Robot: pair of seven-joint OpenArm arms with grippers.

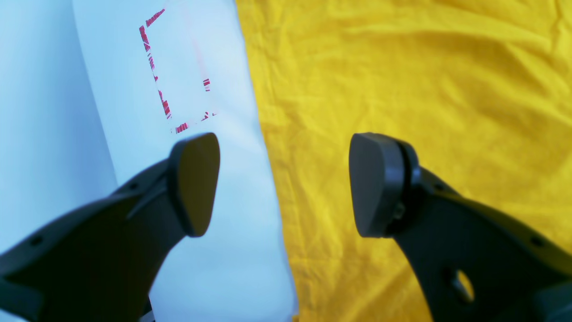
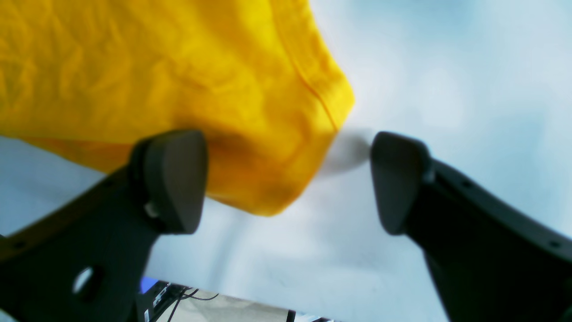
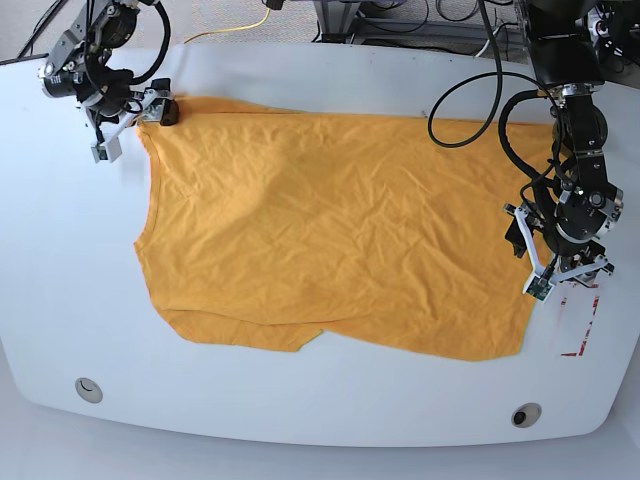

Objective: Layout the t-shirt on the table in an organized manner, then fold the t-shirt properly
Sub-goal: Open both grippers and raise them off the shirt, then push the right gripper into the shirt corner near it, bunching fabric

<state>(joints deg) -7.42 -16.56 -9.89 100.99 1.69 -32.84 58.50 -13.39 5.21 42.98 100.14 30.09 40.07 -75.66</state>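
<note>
The wrinkled orange-yellow cotton t-shirt (image 3: pixel 330 230) lies spread across the middle of the smooth white bench (image 3: pixel 330 410). Broken red tape marks (image 1: pixel 163 80) sit bare at centre right. Left gripper (image 1: pixel 283 183) straddles the shirt's right edge, jaws wide; right gripper (image 2: pixel 288 179), upper left, jaws wide around a corner.

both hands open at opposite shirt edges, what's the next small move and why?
Probably lower and shut the right hand on the t-shirt corner between its fingers. In the right wrist view that corner sits just inside the open gap; the left hand already straddles the opposite edge, one finger over the bare table. The cloth is wrinkled and skewed, so both edges likely need gripping and pulling apart.
</note>
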